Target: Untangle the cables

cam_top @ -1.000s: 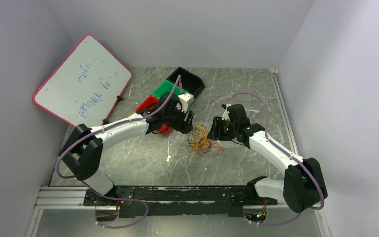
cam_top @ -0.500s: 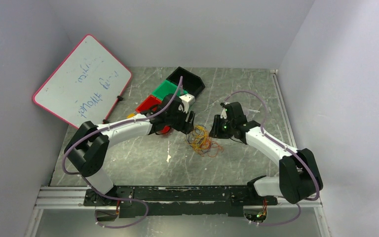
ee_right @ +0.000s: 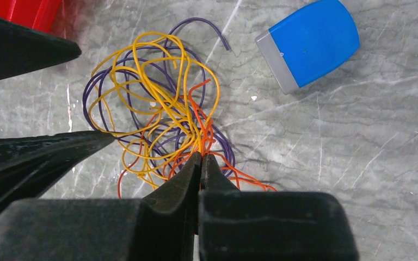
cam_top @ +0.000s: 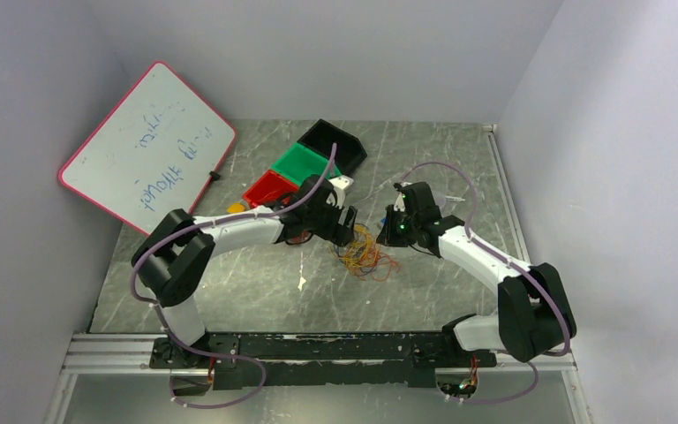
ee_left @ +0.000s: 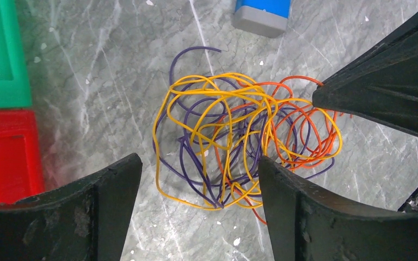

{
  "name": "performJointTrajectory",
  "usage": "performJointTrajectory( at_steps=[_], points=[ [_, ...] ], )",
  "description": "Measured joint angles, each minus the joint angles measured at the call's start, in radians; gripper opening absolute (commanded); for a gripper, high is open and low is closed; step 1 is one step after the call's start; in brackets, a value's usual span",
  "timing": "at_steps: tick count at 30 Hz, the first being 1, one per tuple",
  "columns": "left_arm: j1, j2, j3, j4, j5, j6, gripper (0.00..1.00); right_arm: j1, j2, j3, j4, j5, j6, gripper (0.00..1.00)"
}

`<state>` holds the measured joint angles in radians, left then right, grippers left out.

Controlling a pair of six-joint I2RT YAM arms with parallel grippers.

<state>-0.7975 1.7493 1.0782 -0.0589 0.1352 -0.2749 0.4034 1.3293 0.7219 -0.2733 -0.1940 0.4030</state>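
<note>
The cables (cam_top: 364,252) lie as one tangled clump of yellow, orange and purple loops on the grey marbled table. In the left wrist view the cables (ee_left: 239,136) sit just beyond my left gripper (ee_left: 198,163), which is open wide and low over the clump's near edge with only loose loops between its fingers. My right gripper (ee_right: 201,156) is shut, its tips pinching orange strands where they bunch at the cables (ee_right: 158,114). From above, the left gripper (cam_top: 346,228) and right gripper (cam_top: 389,231) flank the clump closely.
A blue and grey block (ee_right: 310,43) rests on the table just past the clump. Red bin (cam_top: 267,187), green bin (cam_top: 305,163) and black bin (cam_top: 335,141) stand at the back left. A whiteboard (cam_top: 146,146) leans on the left wall.
My right gripper has closed onto the orange strands. The left arm has lowered toward the clump and its jaws have widened.
</note>
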Motion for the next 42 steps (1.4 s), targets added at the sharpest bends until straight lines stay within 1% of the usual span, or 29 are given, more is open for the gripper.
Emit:
performJointTrajectory(
  at_steps=[2, 6, 9, 11, 17, 22, 27, 31, 34, 39, 40, 42],
  points=[
    [-0.006, 0.016, 0.000, 0.013, 0.002, -0.002, 0.82, 0.000, -0.002, 0.000, 0.000, 0.000, 0.000, 0.00],
    [-0.018, 0.058, 0.000, 0.027, 0.003, -0.002, 0.75, 0.000, -0.028, 0.000, 0.000, 0.001, 0.001, 0.00],
    [-0.023, 0.085, -0.011, 0.037, 0.002, -0.002, 0.63, 0.000, -0.087, 0.002, -0.001, 0.002, 0.002, 0.00],
    [-0.025, 0.100, -0.020, 0.043, 0.002, -0.003, 0.58, 0.000, -0.134, 0.019, -0.005, 0.003, 0.004, 0.00],
    [-0.028, 0.113, -0.035, 0.079, -0.001, -0.011, 0.50, 0.000, -0.226, 0.144, -0.029, 0.026, 0.003, 0.00],
    [-0.031, 0.114, -0.043, 0.095, -0.009, -0.010, 0.45, 0.000, -0.289, 0.245, -0.062, 0.068, 0.001, 0.00],
    [-0.035, 0.117, -0.045, 0.100, -0.016, -0.013, 0.35, 0.000, -0.326, 0.380, -0.102, 0.118, -0.011, 0.00],
    [-0.043, 0.118, -0.048, 0.104, -0.022, -0.013, 0.25, 0.000, -0.361, 0.469, -0.117, 0.170, -0.024, 0.00],
    [-0.048, 0.118, -0.057, 0.116, -0.028, -0.014, 0.19, 0.000, -0.375, 0.550, -0.134, 0.210, -0.043, 0.00],
    [-0.050, 0.118, -0.064, 0.130, -0.038, -0.017, 0.16, 0.000, -0.371, 0.712, -0.173, 0.273, -0.094, 0.00],
    [-0.051, 0.118, -0.066, 0.132, -0.040, -0.018, 0.18, 0.000, -0.369, 0.740, -0.180, 0.283, -0.104, 0.00],
    [-0.051, 0.118, -0.068, 0.137, -0.043, -0.018, 0.26, 0.000, -0.368, 0.785, -0.183, 0.302, -0.124, 0.00]
  ],
)
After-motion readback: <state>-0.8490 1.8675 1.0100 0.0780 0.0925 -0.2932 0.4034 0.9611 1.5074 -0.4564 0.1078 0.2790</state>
